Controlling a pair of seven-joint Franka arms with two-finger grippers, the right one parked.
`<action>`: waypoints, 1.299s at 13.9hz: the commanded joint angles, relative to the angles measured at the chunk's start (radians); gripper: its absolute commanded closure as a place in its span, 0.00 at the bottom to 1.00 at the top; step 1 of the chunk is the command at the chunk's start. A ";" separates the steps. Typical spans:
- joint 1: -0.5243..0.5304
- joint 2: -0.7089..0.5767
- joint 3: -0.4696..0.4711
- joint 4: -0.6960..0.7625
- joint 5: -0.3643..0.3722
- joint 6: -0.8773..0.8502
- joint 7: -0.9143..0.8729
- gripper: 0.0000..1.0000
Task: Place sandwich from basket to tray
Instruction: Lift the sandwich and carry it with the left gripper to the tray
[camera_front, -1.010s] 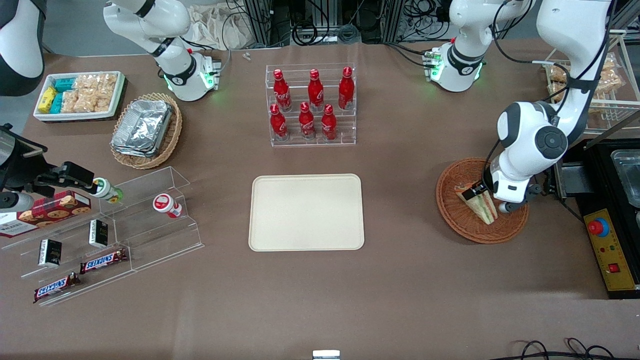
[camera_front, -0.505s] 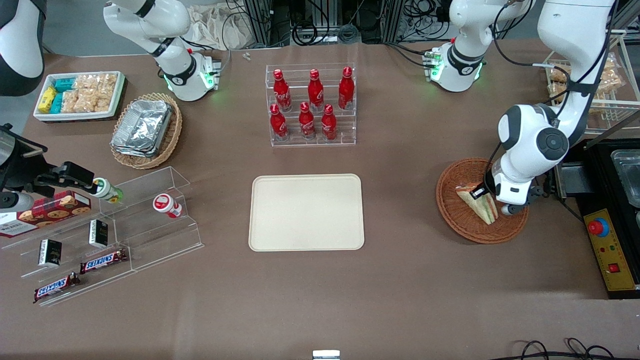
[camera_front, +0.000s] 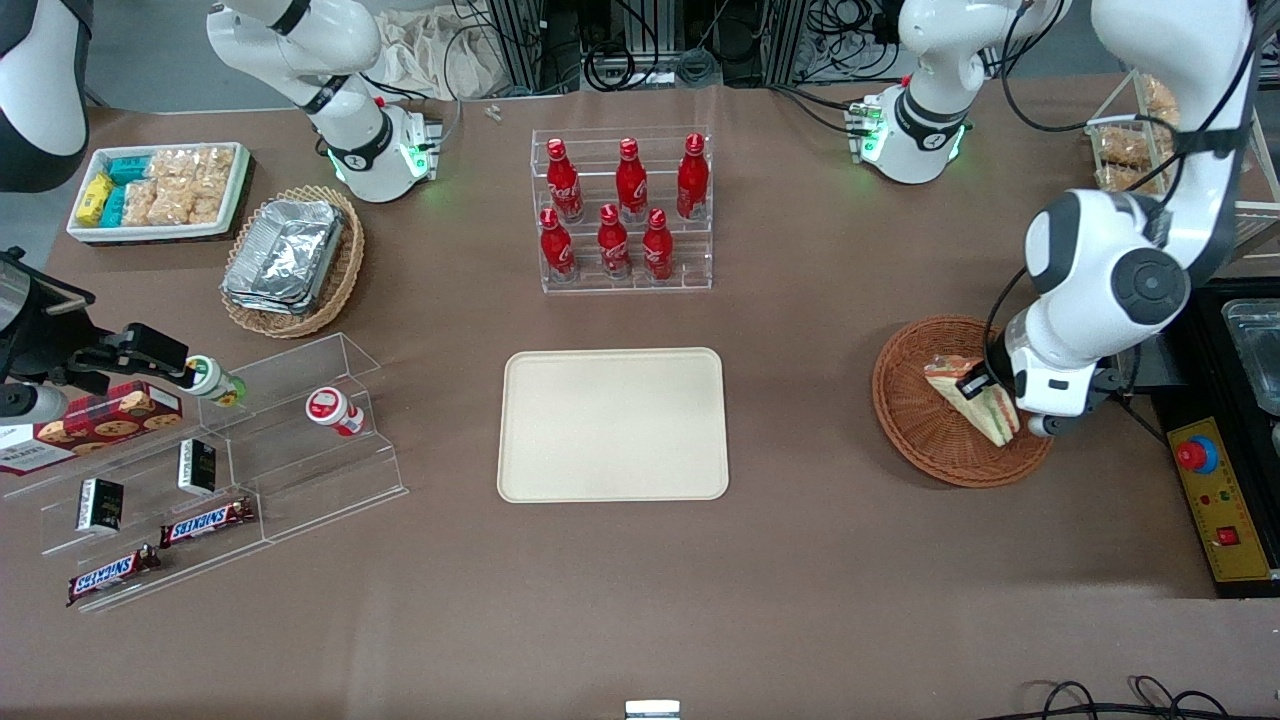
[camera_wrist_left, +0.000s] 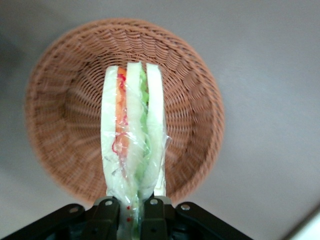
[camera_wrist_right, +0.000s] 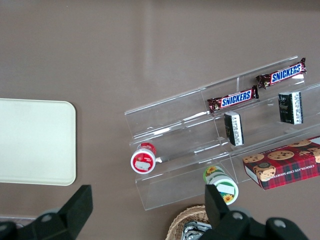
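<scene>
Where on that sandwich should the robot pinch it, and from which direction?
Across its flat bread faces, coming from above. The sandwich stands on edge, layers upright, over the basket, and the gripper is shut on it exactly so, one finger on each face.

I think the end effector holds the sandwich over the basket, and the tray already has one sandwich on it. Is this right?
Not quite. The tray is bare, as the front view shows. The rest holds: the end effector grips the sandwich over the basket.
</scene>
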 joint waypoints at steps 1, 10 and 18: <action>-0.003 -0.021 -0.040 0.221 0.019 -0.284 0.033 1.00; -0.038 0.132 -0.362 0.525 0.016 -0.511 0.113 1.00; -0.331 0.616 -0.359 0.524 0.343 -0.065 -0.238 1.00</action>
